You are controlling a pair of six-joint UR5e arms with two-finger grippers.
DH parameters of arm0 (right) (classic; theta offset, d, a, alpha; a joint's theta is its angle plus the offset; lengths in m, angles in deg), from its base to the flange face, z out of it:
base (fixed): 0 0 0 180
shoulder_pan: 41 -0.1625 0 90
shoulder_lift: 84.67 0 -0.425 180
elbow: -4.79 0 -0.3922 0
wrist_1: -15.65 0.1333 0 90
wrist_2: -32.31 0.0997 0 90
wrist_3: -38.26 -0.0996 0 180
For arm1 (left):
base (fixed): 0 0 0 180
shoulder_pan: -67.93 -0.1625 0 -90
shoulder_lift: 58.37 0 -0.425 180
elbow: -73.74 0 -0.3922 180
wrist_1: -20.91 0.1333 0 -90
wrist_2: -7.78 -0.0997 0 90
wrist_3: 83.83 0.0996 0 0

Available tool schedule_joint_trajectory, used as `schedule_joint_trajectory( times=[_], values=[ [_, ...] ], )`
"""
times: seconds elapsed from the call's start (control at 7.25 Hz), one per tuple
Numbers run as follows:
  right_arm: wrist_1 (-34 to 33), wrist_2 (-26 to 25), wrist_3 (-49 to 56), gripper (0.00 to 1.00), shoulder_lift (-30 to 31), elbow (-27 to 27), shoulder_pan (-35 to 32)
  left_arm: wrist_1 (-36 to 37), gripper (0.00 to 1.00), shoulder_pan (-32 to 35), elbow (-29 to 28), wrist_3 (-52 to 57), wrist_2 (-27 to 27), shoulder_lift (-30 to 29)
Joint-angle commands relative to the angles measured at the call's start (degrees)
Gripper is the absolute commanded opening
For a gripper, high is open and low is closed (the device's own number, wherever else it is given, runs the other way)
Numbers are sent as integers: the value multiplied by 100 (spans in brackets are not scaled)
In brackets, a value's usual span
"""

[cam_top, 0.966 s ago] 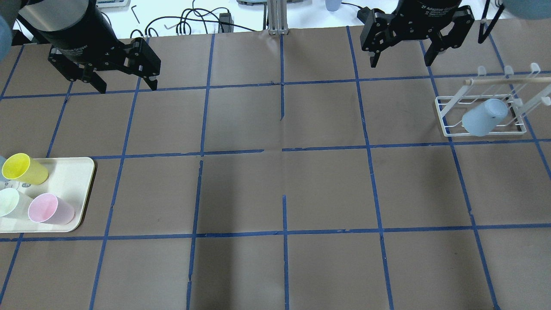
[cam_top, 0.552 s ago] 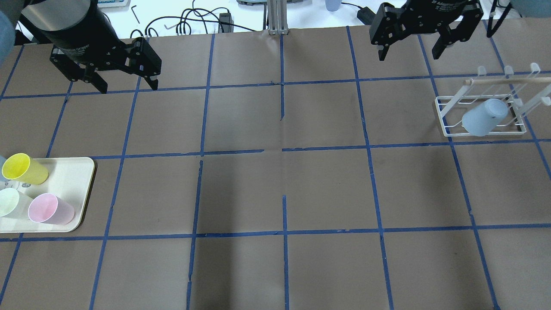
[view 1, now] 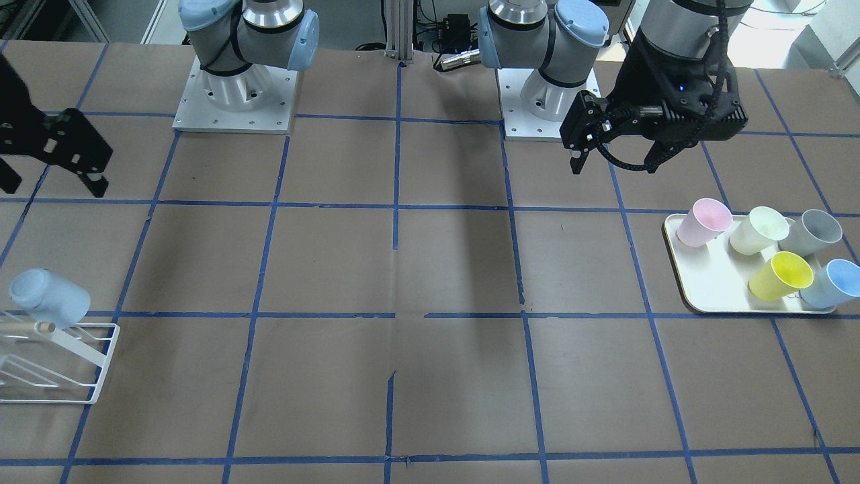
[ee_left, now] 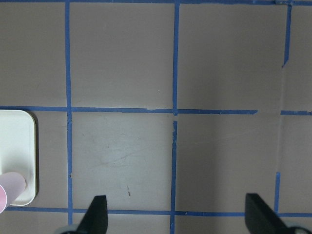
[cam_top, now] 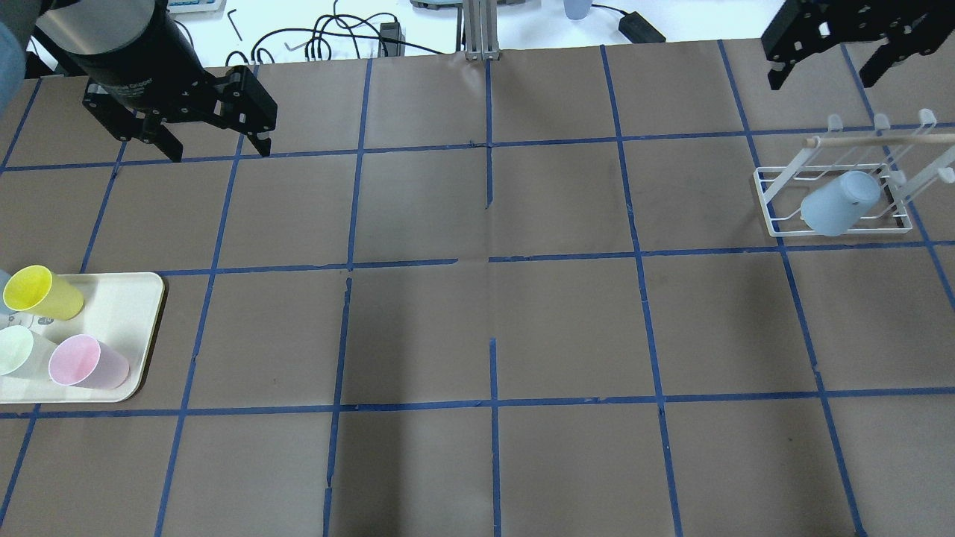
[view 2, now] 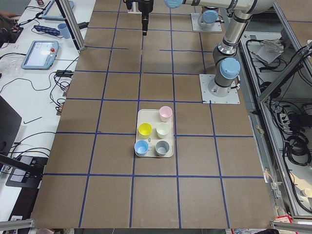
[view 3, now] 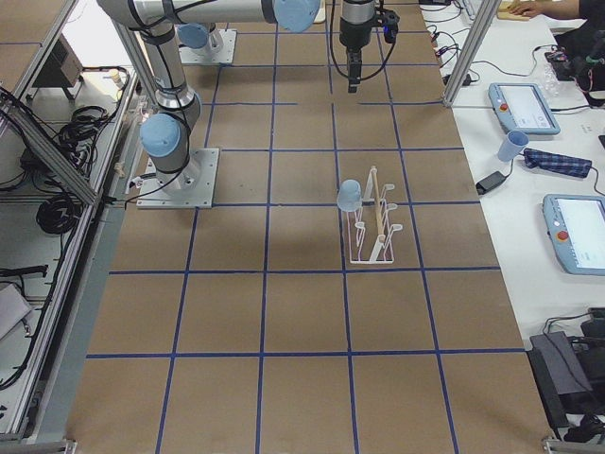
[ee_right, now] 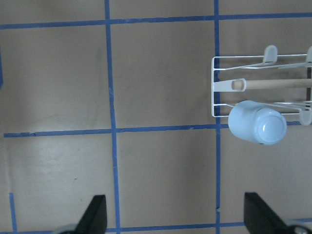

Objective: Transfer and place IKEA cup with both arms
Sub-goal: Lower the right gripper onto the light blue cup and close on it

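Left gripper [cam_top: 216,149]: jaws wide, empty, above the worktop [cam_top: 477,328], well apart from the tray [cam_top: 145,321]. Right gripper [cam_top: 821,78]: jaws wide, empty, near the white wire rack [cam_top: 764,200]. IKEA cup [cam_top: 834,203]: inverted, tilted, on the rack. Tray holds pink cup [view 1: 704,222], cream cup [view 1: 759,230], grey cup [view 1: 813,232], yellow cup [view 1: 781,275] and blue cup [view 1: 833,282].

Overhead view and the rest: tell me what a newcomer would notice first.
A pale blue cup hangs tilted and upside down on a white wire rack at the robot's right end of the table. At the other end, a cream tray holds a bright yellow cup among four paler ones. The left gripper and right gripper hover open and empty above the table.
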Motion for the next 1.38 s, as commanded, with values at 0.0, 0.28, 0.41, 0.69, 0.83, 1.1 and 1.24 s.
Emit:
schedule_joint_trajectory(
  times=[0.0, 0.28, 0.41, 0.69, 0.83, 1.1, 1.24],
  values=[
    [-41, 7, 904, 100, -129, 200, 672, 21, 100, -3, 4, -20, 3, -6],
    [-470, 76, 1477, 100, -226, 534, 1147, 21, 100, -3, 4, -20, 3, -5],
    [-794, 155, 1731, 100, -357, 719, 1184, 21, 100, -3, 13, -20, 12, -5],
    [-1304, 173, 1777, 100, -629, 1088, 1228, 21, 100, -3, 4, -20, 21, -5],
    [-1472, 173, 1795, 100, -813, 1194, 1228, 21, 100, -12, 13, -11, 21, -5],
    [-1693, 139, 1813, 100, -1078, 1213, 1237, 30, 100, -20, 13, -11, 39, -14],
    [-1737, 112, 1821, 100, -1175, 1213, 1237, 30, 100, -20, 13, -11, 39, -14]
  ],
)
